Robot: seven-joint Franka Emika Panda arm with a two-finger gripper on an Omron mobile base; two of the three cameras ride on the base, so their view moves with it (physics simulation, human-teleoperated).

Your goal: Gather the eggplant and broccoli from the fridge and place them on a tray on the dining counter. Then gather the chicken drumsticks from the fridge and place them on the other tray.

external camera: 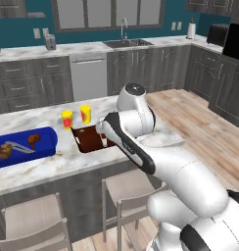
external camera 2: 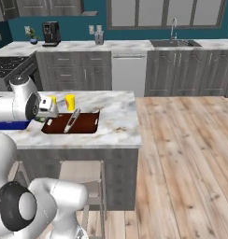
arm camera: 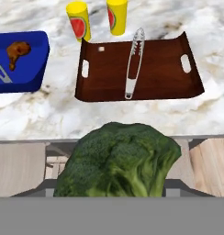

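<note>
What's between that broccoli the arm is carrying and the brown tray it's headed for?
Nothing blocks the way: in the hand view the broccoli hangs at the counter's near edge, with bare marble up to the brown tray. On the tray lie silver tongs, just left of centre, so the right half is the freer landing spot.

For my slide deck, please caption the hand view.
Gripper carries broccoli toward the brown tray holding tongs on the marble counter.
</note>
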